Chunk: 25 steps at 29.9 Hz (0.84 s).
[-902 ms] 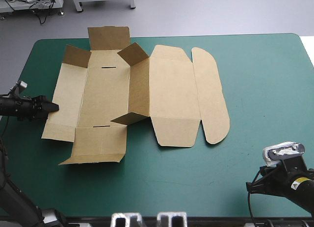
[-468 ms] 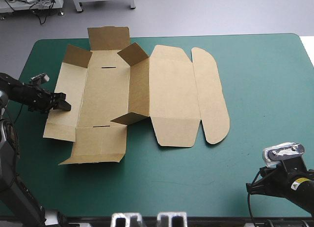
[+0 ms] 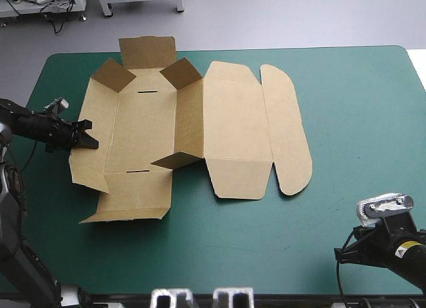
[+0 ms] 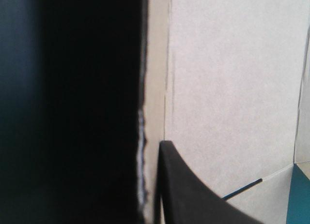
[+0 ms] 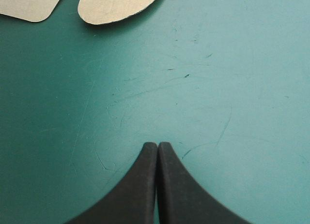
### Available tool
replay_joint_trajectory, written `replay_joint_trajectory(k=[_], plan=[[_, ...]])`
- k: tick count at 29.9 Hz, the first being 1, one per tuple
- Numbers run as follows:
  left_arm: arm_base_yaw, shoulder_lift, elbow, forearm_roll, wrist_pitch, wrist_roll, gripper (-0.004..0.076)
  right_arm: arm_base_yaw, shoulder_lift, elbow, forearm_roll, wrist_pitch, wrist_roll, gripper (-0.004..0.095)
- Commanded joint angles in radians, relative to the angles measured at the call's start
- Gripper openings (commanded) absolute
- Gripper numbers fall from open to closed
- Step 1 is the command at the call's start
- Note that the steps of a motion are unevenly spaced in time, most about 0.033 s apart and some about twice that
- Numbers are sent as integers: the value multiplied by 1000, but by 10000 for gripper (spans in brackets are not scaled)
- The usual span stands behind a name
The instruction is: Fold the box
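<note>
Two hands are on my screens, and only one of them has hold of anything. At the left edge of the high view my left hand (image 3: pixel 86 136) reaches in low over the tabletop (image 3: pixel 359 108). It is clamped on the outer edge of the box (image 3: pixel 233 122), at its left side panel (image 3: pixel 90 169). That panel is tilted up off the teal-green cover.

Through the left wrist camera the board runs ahead from the hand, its broad face in view. One black finger (image 4: pixel 193 195) lies close against its inner face. The other side is a dark blur, so I cannot make out the second finger there.

The box fills the left and middle of the high view, nearer the tabletop's far edge than its near one. Its base panel (image 3: pixel 140 132) shows two thin slots. Two corner flaps (image 3: pixel 181 72) stand up at the far end, and the far end flap (image 3: pixel 148 52) crosses the tabletop's far edge in the picture. The near end flap (image 3: pixel 133 198) lies toward the lower left.

Right of the base comes a narrow wall panel (image 3: pixel 189 118) with a small flap (image 3: pixel 174 160) raised at its near end. Then come the wide lid panel (image 3: pixel 233 95) and the rounded tuck flap (image 3: pixel 286 128), both flat.

My right hand (image 5: pixel 157 145) has its fingers pressed together into a point with nothing between them. It is over bare cover, well apart from the box, whose rounded corners show ahead of it.
</note>
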Motion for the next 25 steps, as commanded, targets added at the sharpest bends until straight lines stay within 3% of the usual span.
replay_joint_trajectory(k=[1, 7, 18, 25], plan=[[-48, -68, -8, -10, 51, 110, 6, 1, 12, -27, 0, -60, -8, -20], [-138, -142, -43, -20, 49, 284, 6, 1, 12, -27, 0, -71, -8, -20], [-308, -186, -292, 86, 46, 206, 6, 1, 12, -27, 0, -73, -6, -20], [-471, -204, -440, 201, 45, 283, 6, 1, 12, -27, 42, -123, 16, -20]])
